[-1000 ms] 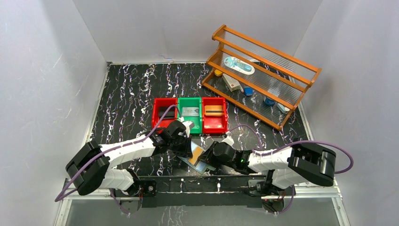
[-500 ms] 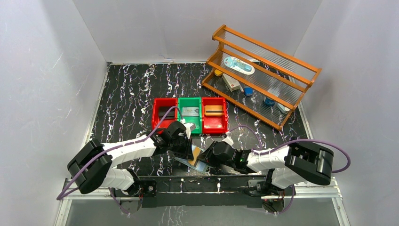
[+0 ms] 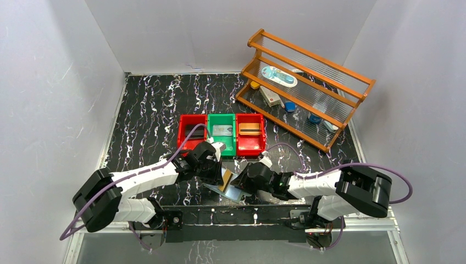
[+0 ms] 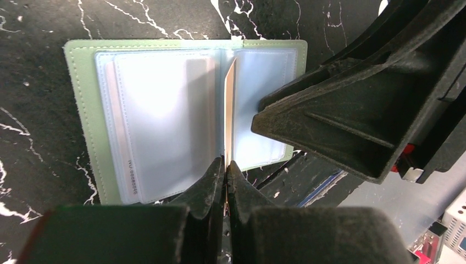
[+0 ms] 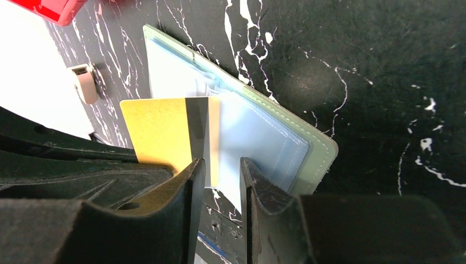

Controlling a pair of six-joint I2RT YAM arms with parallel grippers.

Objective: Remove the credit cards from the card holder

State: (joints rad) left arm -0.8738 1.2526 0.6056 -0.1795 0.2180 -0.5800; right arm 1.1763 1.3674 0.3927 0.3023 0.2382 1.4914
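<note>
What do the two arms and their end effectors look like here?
The left arm and right arm have white shells, bulky black joint housings and a purple cable looping along each. The left end effector and right end effector have matte black, wedge-shaped, dusty-looking fingers.

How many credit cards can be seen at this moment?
4: dark card, silvery card, tan card, one per bin; gold card in the jaws of the left gripper, over the card holder. Sleeves may hide more.

walls (image 3: pixel 220 33): plain white | table (image 3: pixel 148 104): black, white-veined marble pattern | wooden rack (image 3: pixel 311 55): far right
</note>
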